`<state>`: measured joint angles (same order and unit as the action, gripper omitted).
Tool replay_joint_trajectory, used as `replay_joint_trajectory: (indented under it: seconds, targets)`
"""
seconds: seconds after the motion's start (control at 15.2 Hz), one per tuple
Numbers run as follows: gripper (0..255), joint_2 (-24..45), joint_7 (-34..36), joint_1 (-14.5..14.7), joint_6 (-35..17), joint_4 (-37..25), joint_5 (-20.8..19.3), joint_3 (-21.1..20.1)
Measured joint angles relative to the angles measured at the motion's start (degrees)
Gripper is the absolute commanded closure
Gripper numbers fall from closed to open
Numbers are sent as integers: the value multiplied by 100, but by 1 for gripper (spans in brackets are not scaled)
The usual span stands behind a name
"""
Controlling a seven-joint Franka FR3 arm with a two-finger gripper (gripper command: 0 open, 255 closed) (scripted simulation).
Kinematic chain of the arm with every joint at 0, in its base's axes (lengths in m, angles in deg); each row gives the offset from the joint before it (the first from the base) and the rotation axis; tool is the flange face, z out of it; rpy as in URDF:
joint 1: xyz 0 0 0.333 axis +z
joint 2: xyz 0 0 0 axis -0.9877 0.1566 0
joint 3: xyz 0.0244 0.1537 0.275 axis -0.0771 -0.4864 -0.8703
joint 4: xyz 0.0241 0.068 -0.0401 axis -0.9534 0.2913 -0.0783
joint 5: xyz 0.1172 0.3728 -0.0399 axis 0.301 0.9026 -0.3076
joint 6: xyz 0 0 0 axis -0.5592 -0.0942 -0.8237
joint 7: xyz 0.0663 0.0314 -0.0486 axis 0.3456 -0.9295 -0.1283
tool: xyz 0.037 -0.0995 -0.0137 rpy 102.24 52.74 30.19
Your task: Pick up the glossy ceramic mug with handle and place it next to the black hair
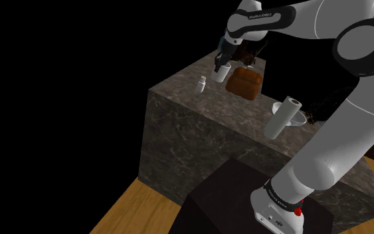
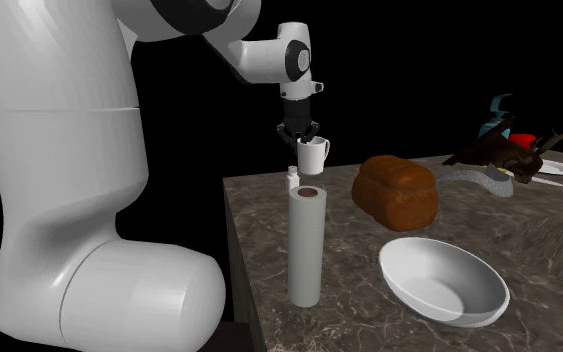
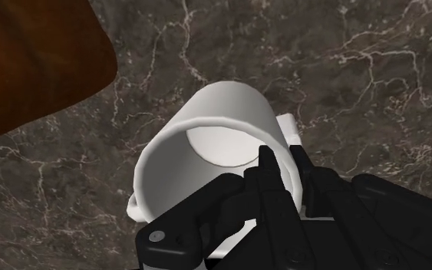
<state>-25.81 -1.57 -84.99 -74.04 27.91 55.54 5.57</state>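
Note:
A glossy white mug (image 2: 313, 156) with a handle hangs in the air above the counter's far corner, a little above the stone top. My black gripper (image 2: 301, 136) is shut on its rim from above. In the wrist view the mug (image 3: 206, 149) shows its open mouth, with one fingertip (image 3: 268, 165) inside the wall and the other outside. In the shoulder view the mug (image 1: 224, 68) hangs under the gripper (image 1: 222, 58), beside the loaf. A dark hair-like mass (image 2: 491, 150) lies far across the counter, well apart from the mug.
On the dark marble counter (image 2: 529, 240) are a brown bread loaf (image 2: 396, 192), a tall white roll (image 2: 306, 250) standing upright, a white bowl (image 2: 444, 282) and a small white bottle (image 1: 202, 84). Red and blue items (image 2: 522, 139) and a plate (image 2: 557, 168) sit behind the hair.

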Motion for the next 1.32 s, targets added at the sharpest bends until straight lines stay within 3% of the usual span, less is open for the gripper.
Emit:
replay_joint_trajectory:
  seconds: [1.32]
  targets:
    - [255, 3, 2, -3, 1528, -1530, -1, 3]
